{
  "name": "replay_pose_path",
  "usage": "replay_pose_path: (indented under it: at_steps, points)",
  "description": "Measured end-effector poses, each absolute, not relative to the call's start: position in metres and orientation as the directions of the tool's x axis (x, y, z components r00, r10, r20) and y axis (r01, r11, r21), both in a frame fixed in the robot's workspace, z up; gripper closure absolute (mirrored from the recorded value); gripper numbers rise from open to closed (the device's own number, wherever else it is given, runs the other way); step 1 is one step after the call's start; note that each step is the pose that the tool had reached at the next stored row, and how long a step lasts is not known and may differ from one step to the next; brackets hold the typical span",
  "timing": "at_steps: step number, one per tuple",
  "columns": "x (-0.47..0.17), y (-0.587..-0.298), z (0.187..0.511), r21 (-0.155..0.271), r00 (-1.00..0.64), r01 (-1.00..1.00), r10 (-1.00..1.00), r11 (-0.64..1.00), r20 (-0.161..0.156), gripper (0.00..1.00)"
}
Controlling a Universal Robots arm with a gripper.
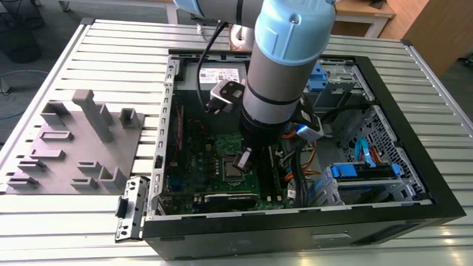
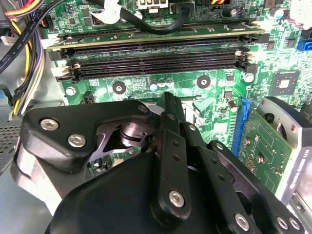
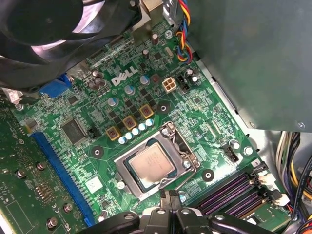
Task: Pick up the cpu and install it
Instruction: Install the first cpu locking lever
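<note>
Cpu [image 3: 152, 166] is sitting flat in its metal socket frame [image 3: 187, 153] on the green board [image 3: 195, 109]. Gripper [image 3: 166, 199] is hovering just beside it, fingers closed together, holding nothing.

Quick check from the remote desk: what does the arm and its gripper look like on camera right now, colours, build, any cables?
The arm is a thick silver-grey tube with a pale blue joint cap and a dark band low down. A black cable runs beside it to a small grey camera block. The gripper is matte black, built of linked bars fastened with silver screws.
</note>
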State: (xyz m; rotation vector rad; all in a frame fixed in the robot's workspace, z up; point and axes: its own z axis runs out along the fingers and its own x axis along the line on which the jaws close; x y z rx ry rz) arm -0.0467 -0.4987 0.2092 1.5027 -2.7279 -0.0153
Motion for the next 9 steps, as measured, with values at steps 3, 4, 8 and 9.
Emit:
replay_pose_path:
  at_steps: [3,4,8,9]
  points:
    - [-0.0467,-0.4993,0.2093,0.022,-0.53,-0.848,-0.848,0.53,0.019,0.89]
    - [-0.0467,-0.4995,0.2092,0.022,-0.527,-0.85,-0.85,0.527,0.019,0.89]
    - [-0.0467,-0.5006,0.2092,0.022,-0.51,-0.86,-0.86,0.51,0.019,0.89]
    - [-0.0467,-0.501,0.2092,0.022,-0.504,-0.864,-0.864,0.504,0.019,0.89]
